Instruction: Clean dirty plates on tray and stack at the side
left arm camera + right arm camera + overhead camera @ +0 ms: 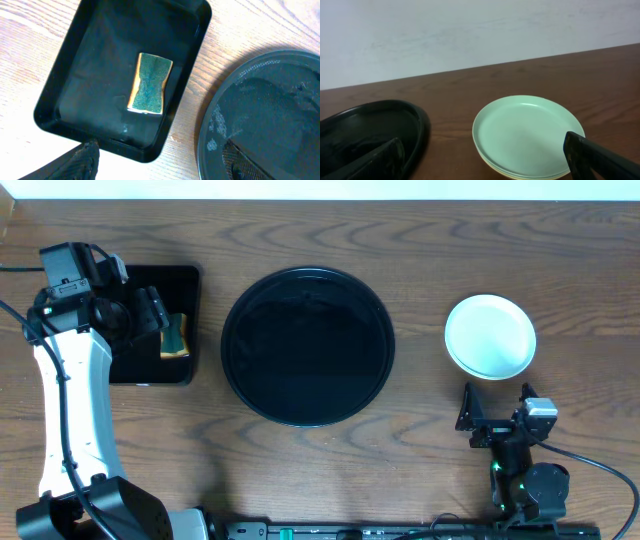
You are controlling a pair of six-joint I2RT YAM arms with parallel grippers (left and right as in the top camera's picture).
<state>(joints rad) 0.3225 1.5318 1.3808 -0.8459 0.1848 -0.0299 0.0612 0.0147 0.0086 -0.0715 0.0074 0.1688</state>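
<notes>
The round black tray (307, 345) sits mid-table with no plates on it; it also shows in the left wrist view (265, 115) and the right wrist view (370, 125). The plates (490, 336) are stacked to its right, with a pale mint one on top showing no sauce. In the right wrist view the stack (527, 132) shows a pale yellow edge at the bottom. My right gripper (497, 418) is open and empty, just in front of the stack (485, 170). My left gripper (152, 315) is open and empty above the rectangular tray (160, 170).
A smaller rectangular black tray (150, 370) lies at the left and holds a green-and-yellow sponge (176, 337). The sponge (150, 83) lies flat in that tray (100, 45), apart from my fingers. Bare wood separates the two trays.
</notes>
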